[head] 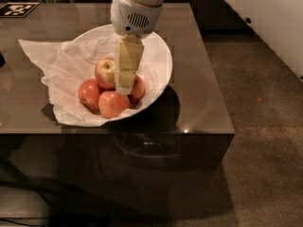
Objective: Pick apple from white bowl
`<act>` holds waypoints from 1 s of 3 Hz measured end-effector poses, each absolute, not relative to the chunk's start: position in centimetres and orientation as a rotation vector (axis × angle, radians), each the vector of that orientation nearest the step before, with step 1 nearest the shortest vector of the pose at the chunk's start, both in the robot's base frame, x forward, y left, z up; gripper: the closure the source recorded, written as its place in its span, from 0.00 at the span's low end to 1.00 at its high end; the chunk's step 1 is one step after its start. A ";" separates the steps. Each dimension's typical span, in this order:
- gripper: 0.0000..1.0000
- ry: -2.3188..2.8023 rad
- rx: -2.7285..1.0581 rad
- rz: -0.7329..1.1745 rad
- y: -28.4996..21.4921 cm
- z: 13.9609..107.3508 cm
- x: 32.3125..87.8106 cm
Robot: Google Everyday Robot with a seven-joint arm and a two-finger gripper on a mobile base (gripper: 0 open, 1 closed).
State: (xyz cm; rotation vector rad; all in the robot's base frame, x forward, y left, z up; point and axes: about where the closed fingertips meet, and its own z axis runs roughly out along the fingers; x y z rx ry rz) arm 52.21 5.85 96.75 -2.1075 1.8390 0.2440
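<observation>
Currently the pincer (124, 87) hangs inside the white bowl (161, 60) on the counter (201, 103), just right of the apple (104, 73), which rests among three redder apples (112, 104); whether it is open or closed cannot be told.

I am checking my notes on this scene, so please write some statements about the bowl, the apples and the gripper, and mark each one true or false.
1. The white bowl holds four apples: one yellow apple and three red apples. True.
2. The gripper hangs far to the right of the bowl. False: it reaches down into the bowl, just right of the yellow apple.
3. The paper spills over the bowl's left side onto the table. True.
4. The yellow apple lies outside the bowl. False: it lies in the bowl, behind the red apples.
</observation>
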 end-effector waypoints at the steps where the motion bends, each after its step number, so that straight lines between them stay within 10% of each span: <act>1: 0.00 1.870 -2.082 0.305 6.2 95.4 53.6; 3: 0.00 1.932 -2.060 0.431 7.2 92.4 55.7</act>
